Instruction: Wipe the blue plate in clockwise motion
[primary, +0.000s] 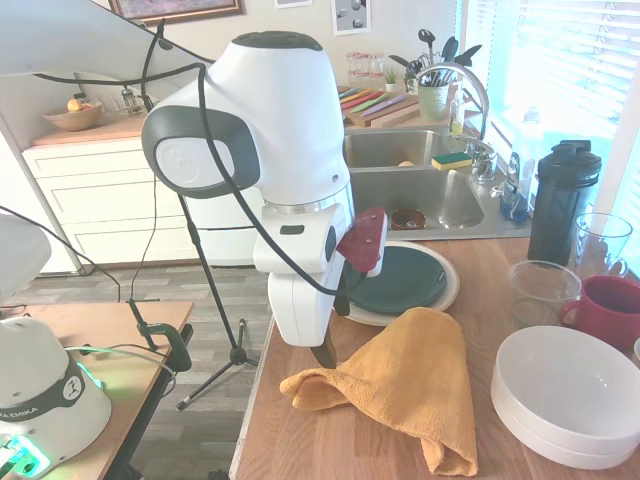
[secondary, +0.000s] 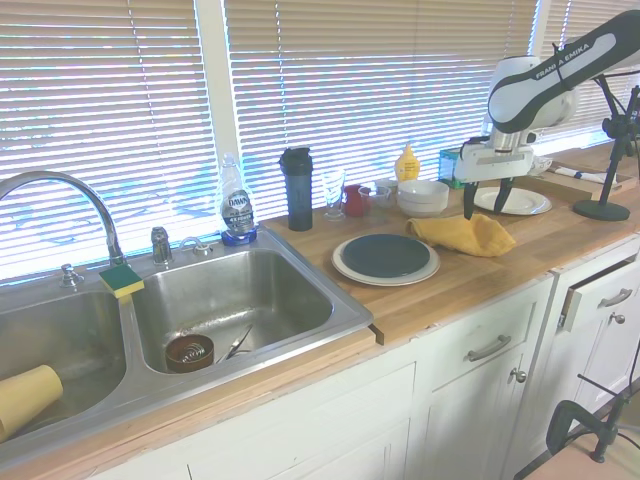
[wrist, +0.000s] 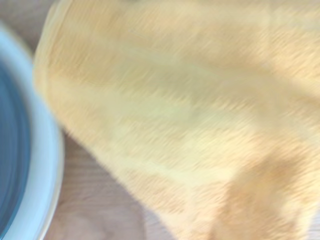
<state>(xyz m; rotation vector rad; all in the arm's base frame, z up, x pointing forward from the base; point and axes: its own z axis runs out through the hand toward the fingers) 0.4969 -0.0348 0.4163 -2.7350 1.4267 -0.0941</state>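
- Currently, reading the second exterior view from the left: the sink (secondary: 240, 300) takes up the left portion of the desk (secondary: 470, 280), with a dish-soap bottle (secondary: 236, 208) and a dark shaker bottle (secondary: 298, 188) behind it along the window.
- The blue plate (secondary: 386, 254) lies flat near the desk's front edge, just right of the sink, stacked on the larger cream plate (secondary: 345, 266). Its face is bare; nothing rests on it.
- The yellow cloth (secondary: 462, 233) lies crumpled on the desk just right of both plates, its near edge close to the cream rim. The wrist view confirms cloth beside rim.
- The end effector (secondary: 486, 200) hangs above the cloth's far-right part, fingers pointing down and spread, gripping nothing.
- Governing relation: the blue plate lies to the left of the end effector in this view, with the cloth between and below.
- Assessment: wiping has not begun; the cloth must be gripped first, then carried left onto the plate.
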